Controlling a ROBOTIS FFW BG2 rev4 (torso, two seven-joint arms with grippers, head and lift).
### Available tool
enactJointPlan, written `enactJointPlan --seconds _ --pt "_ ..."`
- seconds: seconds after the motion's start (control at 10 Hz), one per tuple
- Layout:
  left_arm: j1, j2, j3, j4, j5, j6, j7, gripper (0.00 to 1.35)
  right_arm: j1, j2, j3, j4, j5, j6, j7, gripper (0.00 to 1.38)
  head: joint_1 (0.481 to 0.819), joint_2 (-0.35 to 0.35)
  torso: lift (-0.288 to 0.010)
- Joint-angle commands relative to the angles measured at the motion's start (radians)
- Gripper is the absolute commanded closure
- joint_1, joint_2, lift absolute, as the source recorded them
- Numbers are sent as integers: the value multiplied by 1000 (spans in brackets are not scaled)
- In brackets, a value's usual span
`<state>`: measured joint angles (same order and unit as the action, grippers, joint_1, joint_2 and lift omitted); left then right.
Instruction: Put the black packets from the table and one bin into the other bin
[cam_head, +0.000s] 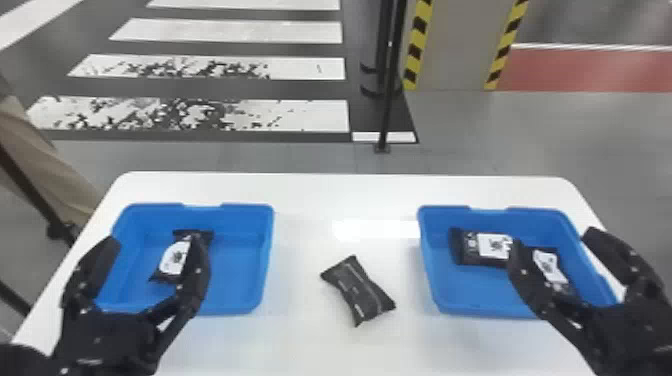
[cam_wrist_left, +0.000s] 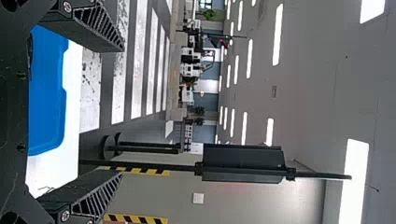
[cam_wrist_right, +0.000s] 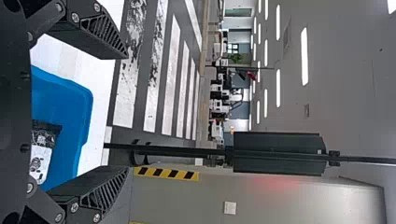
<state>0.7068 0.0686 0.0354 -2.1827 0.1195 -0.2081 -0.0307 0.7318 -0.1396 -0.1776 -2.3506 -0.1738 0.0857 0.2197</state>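
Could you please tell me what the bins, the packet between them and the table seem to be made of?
The left bin and right bin look like molded plastic, satin blue with rounded corners. The packet seems to be black plastic or foil film with flat, sealed ends. The table is smooth, white and glossy enough to reflect light, perhaps laminate.

Black packet (cam_head: 358, 290) aslant between left blue bin (cam_head: 237, 270) (one packet (cam_head: 172, 257)) and right blue bin (cam_head: 465, 292) (two packets (cam_head: 480, 248)).

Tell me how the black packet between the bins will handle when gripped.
The packet looks like a soft, sealed pouch, so it may give under the gripper. Its smooth-looking wrapper might slip. Lying flat on the table, it seems unlikely to roll.
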Motion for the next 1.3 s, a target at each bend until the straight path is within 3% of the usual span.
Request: enactJointPlan --seconds 0.0,0.6,0.9,1.1,1.2 --pt "2 -1 1 0 0 -1 0 99 2 0 0 3 -8 -10 0 185 695 -17 -110" --pt "2 -1 1 0 0 -1 0 99 -13 -6 22 8 -10 5 -8 185 695 -19 -110" --pt "2 -1 1 2 2 9 0 99 -170 -48 122 79 2 98 69 183 695 35 -110" --pt "5 -3 3 0 4 14 0 99 -278 -57 160 126 46 209 105 183 695 82 -110" --pt "7 -6 9 2 14 44 0 99 -364 -57 184 229 70 216 141 185 695 90 -110"
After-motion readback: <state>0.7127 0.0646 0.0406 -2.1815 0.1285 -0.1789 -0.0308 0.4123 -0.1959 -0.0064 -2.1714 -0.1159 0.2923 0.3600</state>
